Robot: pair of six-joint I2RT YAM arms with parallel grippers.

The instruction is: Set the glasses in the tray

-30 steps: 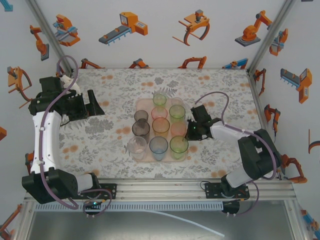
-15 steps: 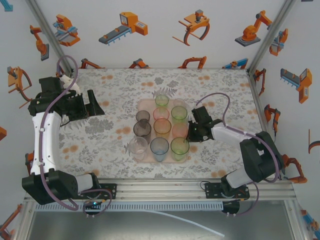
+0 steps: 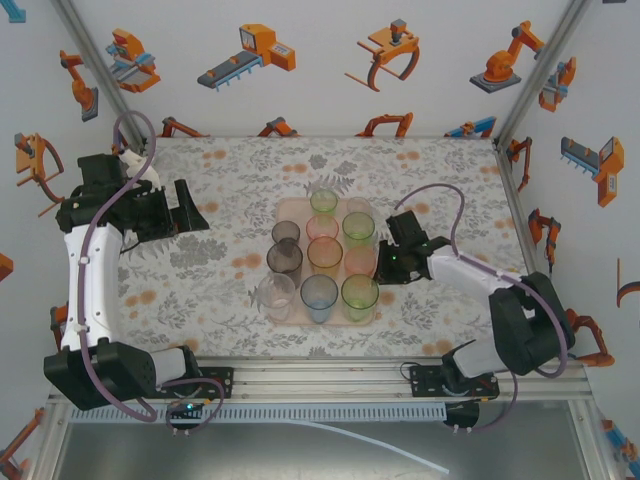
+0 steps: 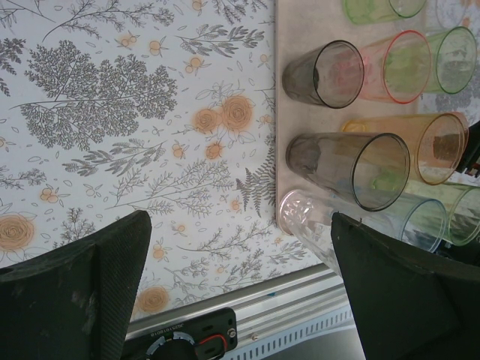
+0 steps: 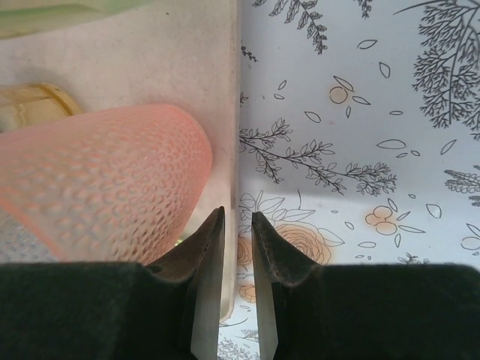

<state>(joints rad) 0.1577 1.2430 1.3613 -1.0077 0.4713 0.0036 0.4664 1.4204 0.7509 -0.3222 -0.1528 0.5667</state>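
Since the pink glass (image 5: 105, 180) sits at the tray (image 5: 150, 60) rim nearest the right edge of the bench (image 5: 360, 112), packed among the other glasses (image 3: 325, 255), that right claw (image 5: 238, 219) worries me. It's barely parted and gripping nothing, with one finger (image 5: 201, 285) just beside it. A sideways swing could topple it, domino-style. Left claw (image 4: 240, 225) hangs wide open, well apart.

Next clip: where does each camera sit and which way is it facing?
Top external: above, behind the bases, looking down on the tray of glasses; both arms show.
Left wrist: above table left of tray, looking down at nearest glasses; wide-open fingers below.
Right wrist: low at tray's right rim beside a pink glass; fingers slightly apart.
Shared: tray, glasses.
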